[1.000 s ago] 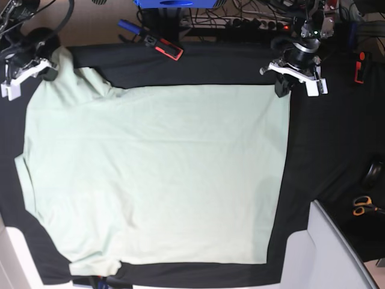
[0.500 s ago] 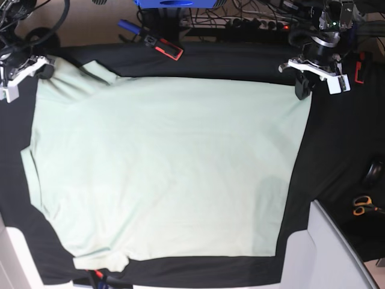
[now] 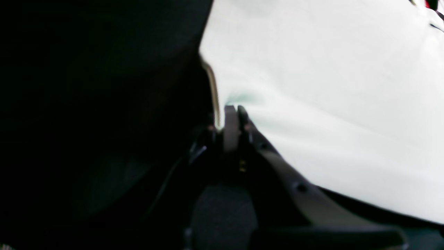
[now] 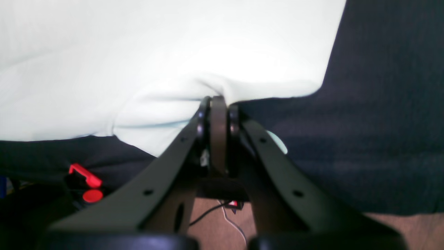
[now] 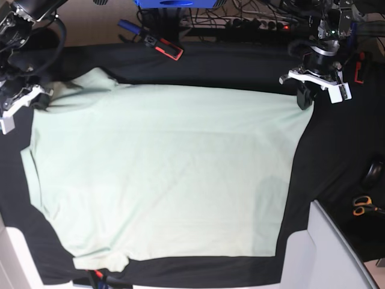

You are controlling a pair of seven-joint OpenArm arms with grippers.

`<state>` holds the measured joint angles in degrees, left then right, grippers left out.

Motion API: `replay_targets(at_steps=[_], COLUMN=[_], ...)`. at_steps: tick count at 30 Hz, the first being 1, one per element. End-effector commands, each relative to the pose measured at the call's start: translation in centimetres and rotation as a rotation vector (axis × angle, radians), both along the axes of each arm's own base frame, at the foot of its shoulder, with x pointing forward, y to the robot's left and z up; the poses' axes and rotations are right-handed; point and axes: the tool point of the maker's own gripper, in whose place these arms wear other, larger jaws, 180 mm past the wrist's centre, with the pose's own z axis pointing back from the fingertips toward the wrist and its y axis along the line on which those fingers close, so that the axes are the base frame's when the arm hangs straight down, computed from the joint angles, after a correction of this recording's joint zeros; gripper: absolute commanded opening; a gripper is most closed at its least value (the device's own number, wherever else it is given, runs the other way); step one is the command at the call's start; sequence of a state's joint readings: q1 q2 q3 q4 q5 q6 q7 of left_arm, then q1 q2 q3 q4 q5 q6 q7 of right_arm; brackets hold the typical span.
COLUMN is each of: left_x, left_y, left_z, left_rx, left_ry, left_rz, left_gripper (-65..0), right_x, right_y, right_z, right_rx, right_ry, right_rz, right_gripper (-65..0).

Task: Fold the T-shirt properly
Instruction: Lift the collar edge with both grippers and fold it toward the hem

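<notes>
The pale mint T-shirt (image 5: 162, 174) lies spread flat over the black table cloth (image 5: 210, 66), one sleeve at the far left and one at the near left. My left gripper (image 5: 304, 99) is at the shirt's far right corner. The left wrist view shows this gripper (image 3: 231, 111) shut on the T-shirt (image 3: 329, 86) edge. My right gripper (image 5: 37, 99) is at the far left corner by the sleeve. In the right wrist view this gripper (image 4: 218, 101) is shut on a bunched fold of the T-shirt (image 4: 138, 52).
A red-and-black tool (image 5: 162, 47) and a blue pen (image 5: 127, 25) lie at the table's back edge, with cables and a power strip (image 5: 258, 24) behind. Orange-handled scissors (image 5: 362, 205) lie at the right. A grey-white bin (image 5: 328, 253) stands at the near right corner.
Both grippers have come toward the front with the shirt's far corners, the right one further. The shirt's far edge now lies lower and is slightly slanted.
</notes>
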<state>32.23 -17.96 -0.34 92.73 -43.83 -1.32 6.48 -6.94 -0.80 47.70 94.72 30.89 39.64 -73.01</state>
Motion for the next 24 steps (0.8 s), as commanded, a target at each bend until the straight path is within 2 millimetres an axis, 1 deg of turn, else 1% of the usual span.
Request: replay_targets(at_steps=[1, 2, 5, 8, 13, 14, 19, 23, 24], left_x=[0.9, 1.3, 2.0, 2.9, 4.7, 4.9, 5.4, 5.8, 6.1], left_y=[0.4, 0.4, -0.1, -0.9, -1.8, -1.7, -1.1, -0.7, -0.7], left_z=[1.1, 1.2, 0.7, 0.5, 1.2, 1.1, -0.3, -0.9, -0.8], left_rx=[0.009, 0.009, -0.018, -0.049, -0.071, -0.076, -0.083, -0.084, -0.085], left_ry=[-0.044, -0.051, -0.014, 0.004, -0.032, -0.035, -0.011, -0.005, -0.009], left_rz=[0.006, 0.006, -0.001, 0.000, -0.005, 0.009, 0.036, 0.049, 0.050], left_gripper=[-65.0, -65.0, -65.0, -65.0, -65.0, -65.0, -65.0, -65.0, -65.0], right_x=[1.1, 1.7, 3.3, 4.3, 5.3, 5.5, 6.8, 7.8, 8.1], right_y=[-0.5, -0.2, 0.3, 0.6, -0.2, -0.8, -2.0, -2.7, -2.6], right_z=[1.1, 1.3, 1.9, 1.5, 0.7, 0.8, 1.1, 0.8, 0.7], right_rx=[-0.020, -0.018, -0.033, -0.005, 0.023, 0.016, 0.015, 0.038, 0.050], right_ry=[-0.043, -0.054, -0.077, -0.078, -0.062, -0.060, -0.084, -0.080, -0.085], right_rz=[0.008, 0.021, 0.075, 0.083, 0.078, 0.078, 0.067, 0.058, 0.054], right_gripper=[-64.9, -64.9, -64.9, -64.9, -64.9, -64.9, -64.9, -64.9, -64.9])
